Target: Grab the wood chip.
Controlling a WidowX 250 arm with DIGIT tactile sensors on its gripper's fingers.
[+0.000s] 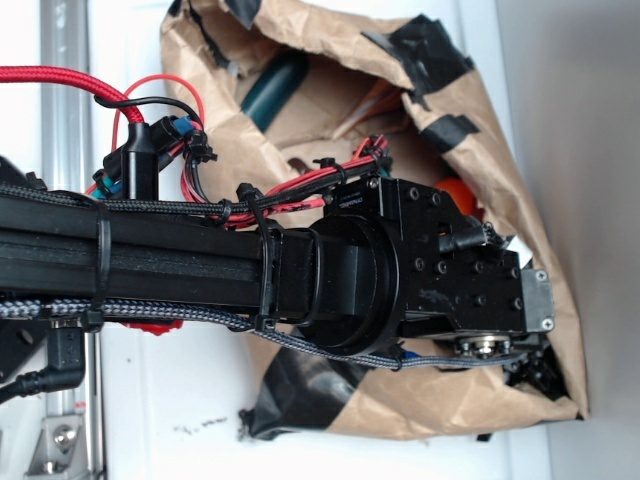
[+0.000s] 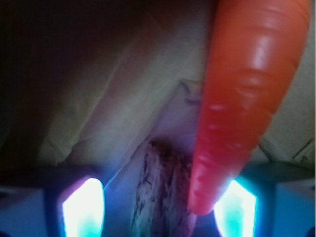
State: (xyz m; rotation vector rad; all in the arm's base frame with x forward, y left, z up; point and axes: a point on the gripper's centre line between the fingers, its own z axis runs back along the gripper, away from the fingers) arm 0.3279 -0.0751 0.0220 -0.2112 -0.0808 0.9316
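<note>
Though only its upper part shows at the bottom of the wrist view, the wood chip (image 2: pixel 160 190) lies on the crumpled brown paper (image 2: pixel 113 108), rough and dark-streaked, directly between the two glowing fingertips (image 2: pixel 83 207) of the gripper (image 2: pixel 159 210). The jaws stand spread, one pad on each side of the chip, neither visibly touching it. Right beside the chip, the orange toy carrot (image 2: pixel 242 98) slants down from the top right, its tip resting against or over the chip's right edge, just inside the right pad.

In the exterior view the arm (image 1: pixel 200 260) reaches over the paper bag (image 1: pixel 330 70) and hides the chip completely; only a sliver of orange (image 1: pixel 455 190) peeks past the wrist.

The chief risk, as I judge it, is that closing now traps the carrot's tip together with the chip, or pinches the carrot alone and lets the flat chip slip out. The loose paper could also bunch between the pads.
</note>
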